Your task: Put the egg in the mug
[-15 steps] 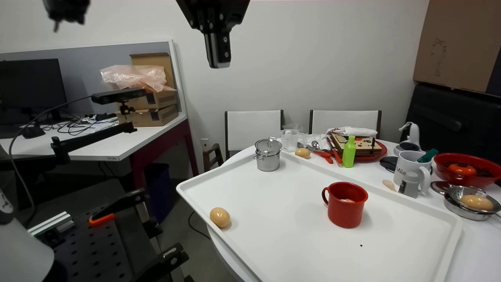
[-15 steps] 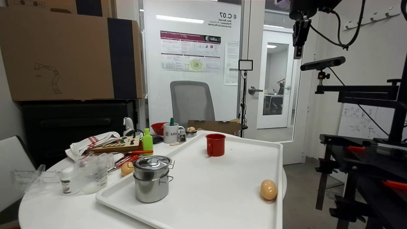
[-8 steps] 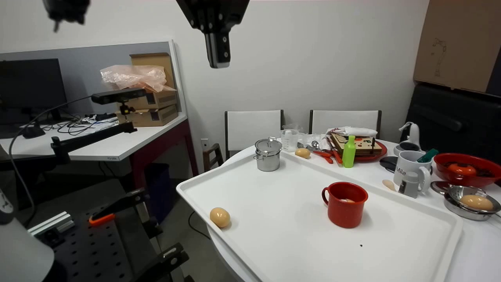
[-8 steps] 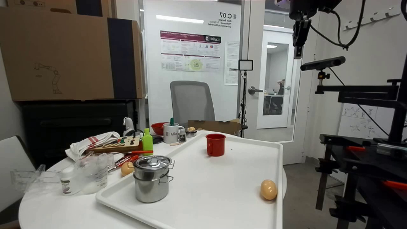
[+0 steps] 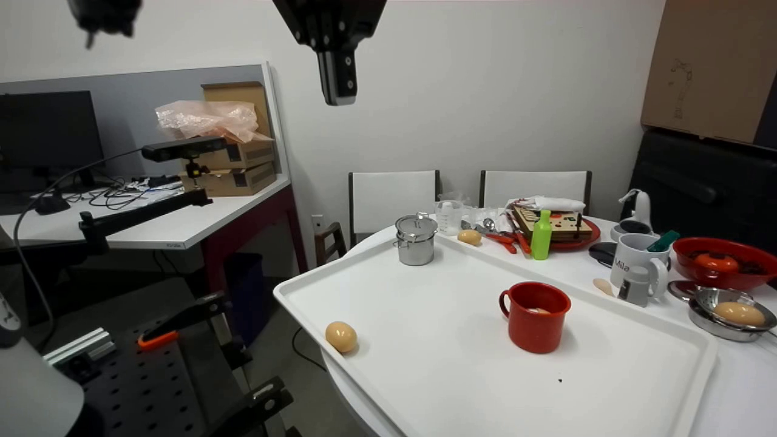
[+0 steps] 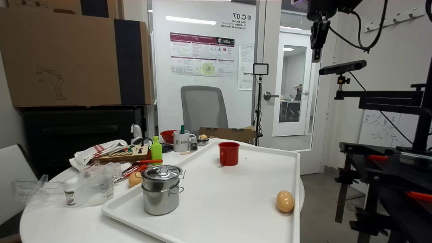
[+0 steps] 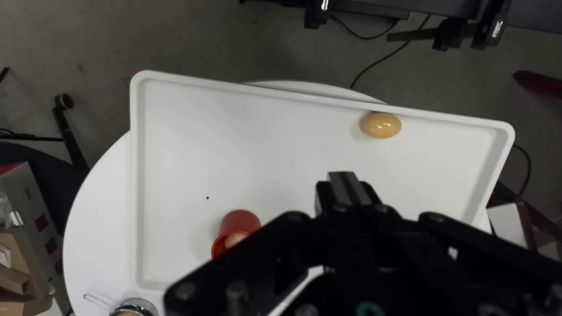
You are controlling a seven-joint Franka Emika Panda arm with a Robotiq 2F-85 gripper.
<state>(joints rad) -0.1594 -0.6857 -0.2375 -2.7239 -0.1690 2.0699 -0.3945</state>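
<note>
Reaching seems due: the closed, empty claw [image 7: 344,176] should open over the wrist view's far egg [image 7: 381,125], unless the tan shape [image 7: 230,241] in the mug [image 7: 239,221] counts.

I see the smooth tan-brown egg [image 7: 381,125] lying on its side just beside one long edge of the tray [image 7: 175,175]; the red mug [image 5: 535,329] stands upright nearer the opposite long edge, a tan rounded thing [image 7: 230,240] partly showing inside.
</note>
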